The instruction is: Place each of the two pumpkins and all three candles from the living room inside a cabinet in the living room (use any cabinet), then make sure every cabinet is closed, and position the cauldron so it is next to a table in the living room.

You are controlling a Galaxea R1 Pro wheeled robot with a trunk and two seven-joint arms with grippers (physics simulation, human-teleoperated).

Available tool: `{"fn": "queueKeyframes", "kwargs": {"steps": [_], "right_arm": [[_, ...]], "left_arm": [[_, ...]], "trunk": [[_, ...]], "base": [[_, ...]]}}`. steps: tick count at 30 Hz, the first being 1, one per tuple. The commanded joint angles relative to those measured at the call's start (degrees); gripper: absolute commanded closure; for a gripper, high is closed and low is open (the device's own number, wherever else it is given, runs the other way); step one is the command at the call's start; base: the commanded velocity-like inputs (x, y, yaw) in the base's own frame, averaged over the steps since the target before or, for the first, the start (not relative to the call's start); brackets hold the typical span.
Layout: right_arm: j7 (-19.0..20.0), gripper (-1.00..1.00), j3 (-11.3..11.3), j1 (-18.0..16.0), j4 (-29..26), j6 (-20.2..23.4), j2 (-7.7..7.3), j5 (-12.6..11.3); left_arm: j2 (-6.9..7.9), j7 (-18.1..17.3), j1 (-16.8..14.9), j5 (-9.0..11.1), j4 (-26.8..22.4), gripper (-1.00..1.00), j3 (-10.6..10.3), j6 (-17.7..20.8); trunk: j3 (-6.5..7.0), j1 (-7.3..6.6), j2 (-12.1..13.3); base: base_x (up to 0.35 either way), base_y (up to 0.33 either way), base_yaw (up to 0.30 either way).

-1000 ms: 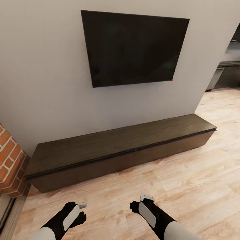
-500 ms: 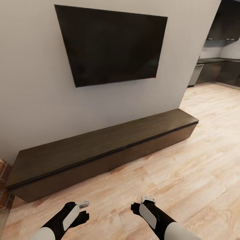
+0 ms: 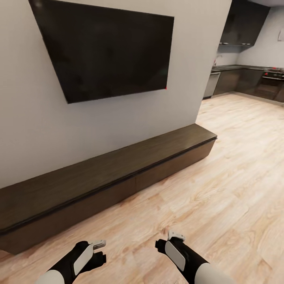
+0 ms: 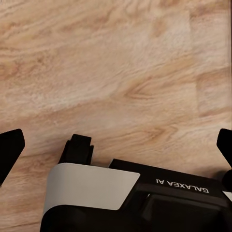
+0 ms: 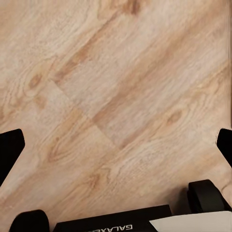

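The long, low dark-brown cabinet [image 3: 118,165] runs along the white wall, and both flat fronts sit flush and shut. My left gripper [image 3: 99,245] and right gripper [image 3: 173,236] hang low over the plank floor, a short way in front of the cabinet. In the left wrist view the left gripper [image 4: 116,145] is open, its black fingertips [image 4: 9,150] spread wide over bare floor. The right gripper [image 5: 116,145] in the right wrist view is open too, with nothing between its fingertips [image 5: 9,145].
A large black TV [image 3: 106,51] hangs on the wall above the cabinet. Past the wall's right end, dark kitchen units [image 3: 252,79] stand at the back. Light wood floor [image 3: 236,165] stretches open to the right.
The whole view has swung right, so the camera moved. The brick fireplace has left the picture and more of the kitchen shows. Both arms hold the same pose.
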Motion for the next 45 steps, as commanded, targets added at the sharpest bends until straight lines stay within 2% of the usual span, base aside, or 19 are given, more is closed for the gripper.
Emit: {"fn": "queueKeyframes", "kwargs": {"steps": [1, 10, 45], "right_arm": [[-0.42, -1.00, 0.44, -0.08, 0.11, 0.12, -0.02, -0.34], [-0.33, -1.00, 0.44, -0.08, 1.01, 0.02, 0.01, -0.34], [-0.32, -1.00, 0.35, -0.08, 1.03, 0.02, 0.00, -0.43]], "left_arm": [[0.12, 0.49, -0.01, 0.62, -0.16, -1.00, -0.43, 0.14], [0.22, 0.48, -0.01, 0.61, -0.07, -1.00, -0.84, -0.93], [0.44, 0.48, -0.01, 0.61, -0.07, -1.00, -0.96, -0.99]], "trunk": [[-0.10, 0.00, -0.03], [-0.58, 0.00, -0.03], [-2.19, 0.00, -0.03]], "base": [[0.000, 0.000, -0.240], [0.000, 0.000, -0.240], [0.000, 0.000, -0.247]]}}
